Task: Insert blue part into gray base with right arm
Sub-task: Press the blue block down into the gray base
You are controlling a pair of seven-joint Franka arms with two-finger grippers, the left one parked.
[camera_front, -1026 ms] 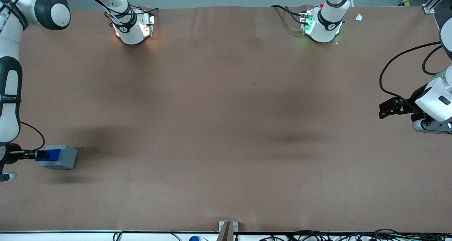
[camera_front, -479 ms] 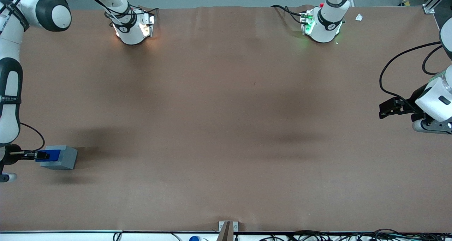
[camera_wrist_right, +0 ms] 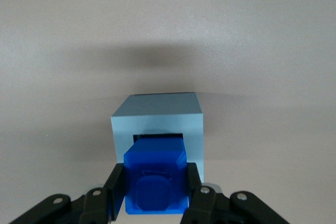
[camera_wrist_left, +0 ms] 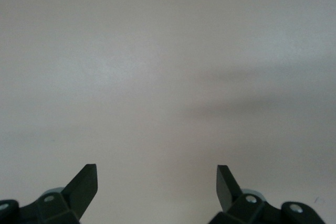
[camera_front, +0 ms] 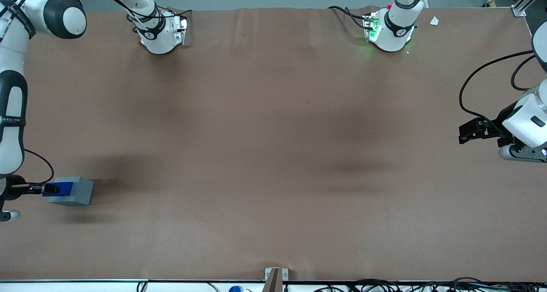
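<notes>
We see the gripper [camera_wrist_right: 153,195] pinching the blue part [camera_wrist_right: 156,181] between its fingers [camera_wrist_right: 116,187], low at the gray base [camera_wrist_right: 157,124]. The blue part's front end sits in the base's square recess. The right arm [camera_front: 12,112] reaches down to the base, its wrist above it. The gray base rests on the brown table [camera_front: 273,155] at the working arm's end.

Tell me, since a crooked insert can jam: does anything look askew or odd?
Nothing stands out. The gripper holds the blue part squarely, its end entering the recess of the gray base, edges parallel, at the working arm's end of the table.
</notes>
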